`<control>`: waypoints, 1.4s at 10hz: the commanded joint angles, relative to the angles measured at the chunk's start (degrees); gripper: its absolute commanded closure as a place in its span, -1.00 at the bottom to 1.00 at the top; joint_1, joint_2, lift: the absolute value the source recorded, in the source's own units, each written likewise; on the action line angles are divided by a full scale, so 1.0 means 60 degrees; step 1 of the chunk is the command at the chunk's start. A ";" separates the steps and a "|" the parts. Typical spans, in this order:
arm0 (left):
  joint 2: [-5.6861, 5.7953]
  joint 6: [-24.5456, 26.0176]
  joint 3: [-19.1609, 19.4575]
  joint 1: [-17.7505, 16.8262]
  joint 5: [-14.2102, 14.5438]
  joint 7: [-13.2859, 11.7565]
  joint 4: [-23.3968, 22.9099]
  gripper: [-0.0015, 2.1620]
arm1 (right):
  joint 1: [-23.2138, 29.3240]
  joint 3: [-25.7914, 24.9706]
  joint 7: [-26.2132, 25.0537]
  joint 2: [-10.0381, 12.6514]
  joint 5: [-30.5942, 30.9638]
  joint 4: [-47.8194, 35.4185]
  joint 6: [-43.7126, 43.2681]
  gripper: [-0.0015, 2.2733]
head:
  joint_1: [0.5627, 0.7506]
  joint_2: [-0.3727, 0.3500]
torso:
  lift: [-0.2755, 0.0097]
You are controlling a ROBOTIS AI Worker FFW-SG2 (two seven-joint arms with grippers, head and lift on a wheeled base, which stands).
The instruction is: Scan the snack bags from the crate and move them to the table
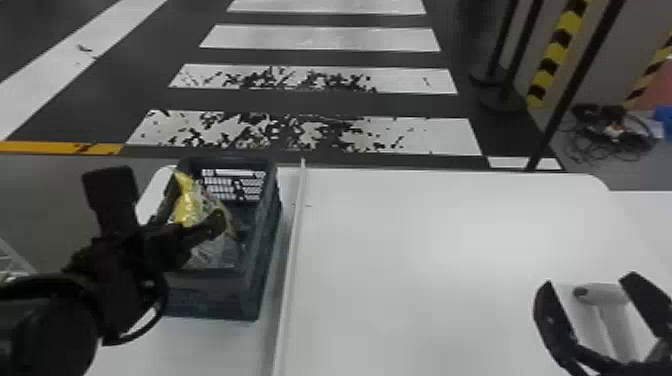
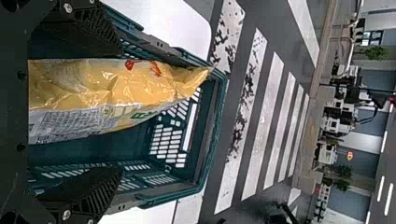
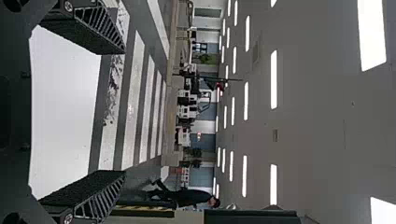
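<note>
Yellow snack bag (image 1: 187, 205) in the crate (image 1: 260, 280), long ways near to far, pointy tip toward the far end, left pincer (image 1: 162, 197) wide open, right pincer (image 1: 587, 284) open over the counter (image 1: 400, 260)

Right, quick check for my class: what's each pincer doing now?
Left pincer: open, snack bag between its fingers, not gripped.
Right pincer: open, holding nothing.

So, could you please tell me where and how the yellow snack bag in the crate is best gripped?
I'd take the snack bag just short of its tapered end, from above through the open top of the crate, the left pincer straddling it. It slants, narrowing to a peak near the rim, while the walls guard its sides.
</note>
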 commanded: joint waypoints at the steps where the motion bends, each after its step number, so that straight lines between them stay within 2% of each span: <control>1: 0.0000 0.0168 -0.0020 -0.0133 -0.0033 0.0004 0.0165 -0.80 | 0.0046 0.0022 0.0000 0.0001 0.0000 0.0004 -0.0155 -0.93 | 0.41 0.09 | 0.27; 3: 0.0015 0.0256 -0.0034 -0.0221 -0.0047 0.0004 0.0312 -0.52 | 0.0075 0.0022 0.0000 0.0001 0.0000 0.0004 -0.0302 -0.93 | 0.41 0.10 | 0.27; 4: 0.0015 0.0285 -0.0034 -0.0250 -0.0062 0.0019 0.0341 -0.28 | 0.0105 0.0022 0.0000 0.0001 0.0000 0.0004 -0.0331 -0.93 | 0.41 0.10 | 0.27; 6: 0.0015 0.0285 -0.0166 -0.0236 -0.0062 0.0473 0.0326 0.79 | 0.0149 0.0037 0.0000 0.0030 0.0000 0.0019 -0.0477 -0.93 | 0.41 0.12 | 0.27; 8: 0.0044 0.0285 -0.0166 -0.0177 -0.0106 0.0443 0.0312 0.93 | 0.0178 0.0052 0.0000 0.0059 -0.0059 0.0034 -0.0770 -0.93 | 0.41 0.12 | 0.27; 10: 0.0044 0.0285 -0.0166 0.0057 -0.0106 0.0473 0.0136 0.93 | 0.0222 0.0081 0.0000 0.0059 -0.0059 0.0034 -0.1063 -0.93 | 0.41 0.12 | 0.27; 14: 0.0073 0.0110 -0.0254 0.0424 -0.0428 0.0707 -0.0933 0.93 | 0.0412 0.0096 0.0000 0.0074 -0.0073 0.0034 -0.1591 -0.93 | 0.41 0.14 | 0.27</control>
